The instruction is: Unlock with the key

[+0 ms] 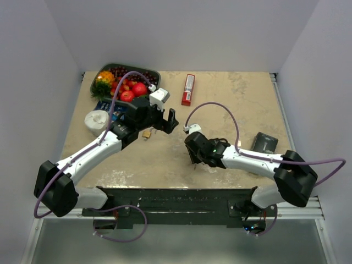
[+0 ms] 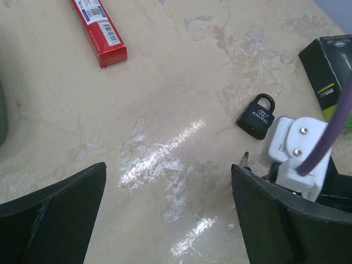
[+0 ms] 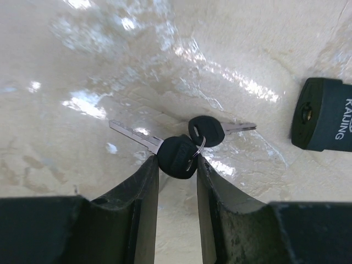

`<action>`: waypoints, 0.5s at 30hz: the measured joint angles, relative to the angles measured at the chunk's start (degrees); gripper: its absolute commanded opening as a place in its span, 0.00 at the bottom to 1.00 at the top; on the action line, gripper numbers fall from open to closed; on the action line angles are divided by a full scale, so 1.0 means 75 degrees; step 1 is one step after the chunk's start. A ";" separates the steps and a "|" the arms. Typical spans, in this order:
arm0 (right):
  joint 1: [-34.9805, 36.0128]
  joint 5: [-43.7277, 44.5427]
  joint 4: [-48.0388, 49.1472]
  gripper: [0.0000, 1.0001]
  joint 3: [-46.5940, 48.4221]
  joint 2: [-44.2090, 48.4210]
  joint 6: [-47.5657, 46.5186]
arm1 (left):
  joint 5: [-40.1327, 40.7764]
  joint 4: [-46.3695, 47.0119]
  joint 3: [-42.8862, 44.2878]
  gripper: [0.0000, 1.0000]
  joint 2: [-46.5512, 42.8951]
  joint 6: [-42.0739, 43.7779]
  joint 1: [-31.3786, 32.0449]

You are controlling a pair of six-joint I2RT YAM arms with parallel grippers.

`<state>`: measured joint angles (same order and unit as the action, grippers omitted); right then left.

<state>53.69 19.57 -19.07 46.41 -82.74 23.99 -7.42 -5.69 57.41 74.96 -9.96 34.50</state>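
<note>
OK: right hand on the key, fingertip pinch only

Right hand (image 3: pixel 176 168) stands narrow. Both fingertips (image 3: pixel 149 170) press the edges of one black plastic head of the key (image 3: pixel 177 155), which is held just off the worktop (image 3: pixel 247 49). It reads as a grip, but only the very tips have it.

Handling, my read:
- Light and small. Weight is no issue, slip is: smooth moulded head, hard fingers, shallow bite.
- It's a bunch. A second key (image 3: pixel 206 131), also black-headed, shares the ring (image 3: pixel 199 147). It will likely dangle and could foul the keyhole.
- Blades are stiff thin metal, the pinched one raised off the glossy top. The head is the only sensible hold.
- An edge pinch like this lets the key pivot. Across the flat faces would be firmer.
- The pinched key's blade points away from the black padlock (image 3: pixel 324 113), which lies just right of the bunch, apart from it, keyhole end facing the keys. It needs re-aiming.

Left hand (image 2: pixel 168 220) is spread wide and holds nothing, above bare worktop. The small brass padlock (image 1: pixel 146 133) sits near it.
</note>
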 measured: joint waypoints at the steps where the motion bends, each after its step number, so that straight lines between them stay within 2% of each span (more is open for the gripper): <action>1: 0.0000 -0.0006 0.0035 0.00 -0.0009 0.0134 0.0000 | -0.0003 0.0000 0.0000 0.99 0.0000 0.0000 0.0000; 8: 0.0000 -0.0236 0.0268 0.00 -0.0233 0.0592 0.0006 | -0.0189 0.0009 0.0000 0.99 0.0000 0.0003 -0.0050; 12: -0.0079 -0.0743 0.0344 0.00 -0.0312 0.0778 -0.0003 | -0.1099 0.0125 -0.0006 0.99 0.0000 0.0020 -0.0163; 15: -0.0493 -0.1571 0.0539 0.00 -0.0452 0.1244 -0.0015 | -0.2069 0.0277 -0.0009 1.00 0.0000 0.0108 -0.0210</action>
<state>50.00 7.79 -15.03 43.03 -73.41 23.88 -22.94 -3.62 57.34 74.96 -9.15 32.93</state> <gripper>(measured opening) 0.317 0.993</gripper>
